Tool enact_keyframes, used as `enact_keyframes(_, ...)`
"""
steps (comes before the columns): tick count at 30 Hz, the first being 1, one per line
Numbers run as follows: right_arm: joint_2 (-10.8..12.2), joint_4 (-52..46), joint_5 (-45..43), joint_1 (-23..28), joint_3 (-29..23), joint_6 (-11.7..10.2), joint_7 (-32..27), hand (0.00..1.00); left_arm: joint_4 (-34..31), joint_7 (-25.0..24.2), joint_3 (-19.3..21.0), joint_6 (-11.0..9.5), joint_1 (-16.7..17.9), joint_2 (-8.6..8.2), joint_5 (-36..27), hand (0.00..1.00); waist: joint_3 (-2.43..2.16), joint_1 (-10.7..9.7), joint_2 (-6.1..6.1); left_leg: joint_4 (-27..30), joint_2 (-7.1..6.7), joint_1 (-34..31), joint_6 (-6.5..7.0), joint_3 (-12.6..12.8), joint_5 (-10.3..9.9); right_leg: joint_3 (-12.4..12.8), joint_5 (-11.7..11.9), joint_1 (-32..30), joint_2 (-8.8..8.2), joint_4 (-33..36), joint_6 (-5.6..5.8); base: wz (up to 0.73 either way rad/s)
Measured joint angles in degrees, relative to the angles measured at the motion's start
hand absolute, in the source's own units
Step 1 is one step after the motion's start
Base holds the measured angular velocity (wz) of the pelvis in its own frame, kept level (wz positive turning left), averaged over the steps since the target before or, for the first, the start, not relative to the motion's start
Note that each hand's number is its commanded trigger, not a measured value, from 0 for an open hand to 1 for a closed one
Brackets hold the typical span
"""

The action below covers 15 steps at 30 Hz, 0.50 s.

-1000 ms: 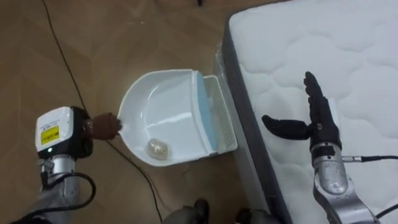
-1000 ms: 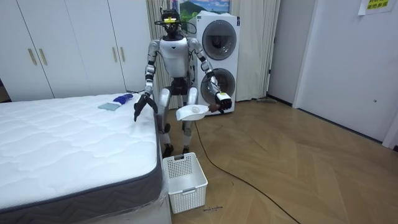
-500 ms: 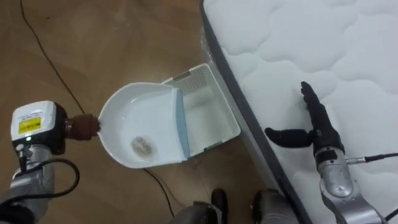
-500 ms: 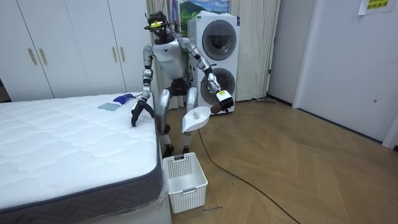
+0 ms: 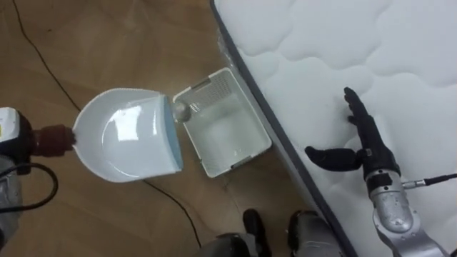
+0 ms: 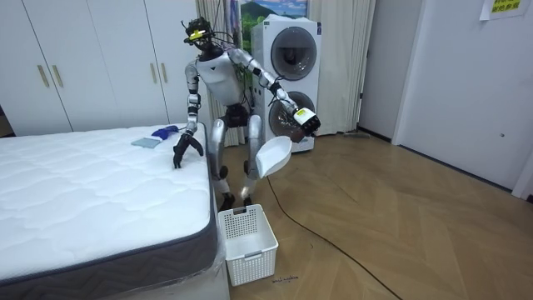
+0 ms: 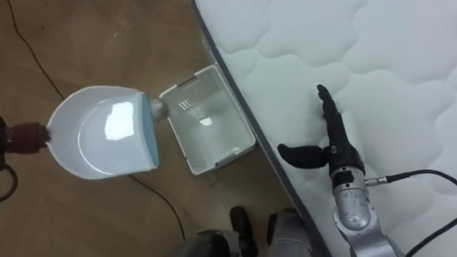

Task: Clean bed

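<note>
My left hand [image 5: 10, 141] [image 6: 305, 122] is shut on the brown handle [image 5: 50, 135] of a white dustpan [image 5: 128, 135] [image 6: 273, 156] with a blue lip. The pan is tipped lip-down. A small crumpled ball [image 5: 180, 109] sits right at the lip, by the far-left corner of a white slotted basket [image 5: 223, 123] [image 6: 247, 242]. The basket stands on the floor against the bed's side. My right hand [image 5: 359, 146] [image 6: 184, 151] hangs open over the white quilted mattress [image 5: 357, 50], thumb spread, holding nothing.
I stand at the bed's corner on a wooden floor. Blue cloth items [image 6: 155, 137] lie on the mattress's far side. A stacked washer and dryer [image 6: 289, 75] stand behind me, and white wardrobes [image 6: 83, 67] line the wall.
My left arm has lifted and tipped the dustpan; the ball slid from the pan's floor to its lip by the basket. The head camera has shifted; the right hand stays open.
</note>
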Motion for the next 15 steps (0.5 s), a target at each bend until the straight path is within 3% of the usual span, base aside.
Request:
enact_keyframes(1,-0.5,-0.2,0.0,0.1,0.0,-0.5,0.0,0.0,0.2,-0.1,0.0,0.6,0.0,0.19,-0.9,1.0,-0.03,-0.1,0.34,-0.6,-0.02,0.0,-0.75,0.1,0.5,0.4,-0.2,-0.3,-0.21,0.1,-0.43,0.17)
enact_keyframes(3,-1.7,-1.4,0.3,0.1,0.0,-0.6,0.0,0.0,0.2,-0.3,0.0,1.3,-0.2,0.32,-1.6,1.0,-0.18,-0.4,0.67,-1.4,0.66,-0.1,-2.7,2.9,1.7,1.2,-0.3,-0.9,-0.58,0.0,-0.92,0.23)
enact_keyframes(4,-2.3,-2.0,0.7,0.1,-0.2,-0.5,0.0,0.0,0.2,-0.5,0.0,1.3,-0.4,0.48,-1.6,1.0,-0.18,-0.5,0.66,-0.9,1.83,-0.4,-3.83,6.8,2.5,1.2,-0.4,-1.1,-1.19,0.1,-1.07,0.12)
enact_keyframes(5,-2.6,-2.0,0.7,0.1,-0.7,-0.4,0.0,0.0,0.2,-0.8,0.0,1.3,-0.5,0.64,-1.5,1.0,-0.18,-0.4,0.66,1.5,3.85,-0.8,-2.63,8.7,1.9,1.2,-0.4,-1.1,-1.13,0.3,-1.16,0.0)
enact_keyframes(7,-3.5,-2.1,1.3,0.1,-0.7,-0.2,0.1,0.0,0.3,-1.1,0.0,1.3,-0.6,0.76,-1.6,1.0,-0.12,0.0,0.78,4.5,6.59,-1.5,-0.98,9.2,0.8,1.2,-0.5,-1.1,-1.03,0.9,-1.05,-0.22)
enact_keyframes(9,-3.8,-2.5,1.8,0.2,-0.8,0.5,0.6,0.0,0.3,-1.4,0.0,1.3,-1.0,1.47,-1.6,1.0,-0.09,-0.3,0.87,5.2,6.36,-2.0,0.6,9.1,-0.2,1.1,-0.7,-1.5,-0.88,1.7,-0.21,-0.03)
enact_keyframes(10,-3.8,-3.1,2.2,0.4,-1.1,0.6,0.9,0.0,0.2,-1.5,0.0,1.3,-1.8,1.95,-1.6,1.0,-0.11,-0.7,0.67,4.4,5.59,-2.1,1.03,8.6,-0.8,1.1,-1.0,-2.3,-0.68,2.4,0.32,0.28)
enact_keyframes(12,-3.7,-3.6,3.2,1.5,-1.2,0.7,1.2,0.0,-0.2,-1.5,0.0,1.3,-2.5,2.04,-1.6,1.0,-0.11,-0.8,0.52,3.7,5.0,-2.3,1.01,8.5,-1.0,1.7,-1.0,-3.5,-0.63,2.7,0.4,0.23)
enact_keyframes(15,-3.7,-4.5,3.2,2.6,-1.3,0.7,1.7,0.0,-0.7,-1.8,0.0,1.5,-1.8,2.04,-1.6,1.0,-0.12,0.2,0.45,3.4,5.3,-2.3,0.68,8.5,-1.2,1.9,-0.8,-3.6,-0.18,2.8,-0.05,0.0)
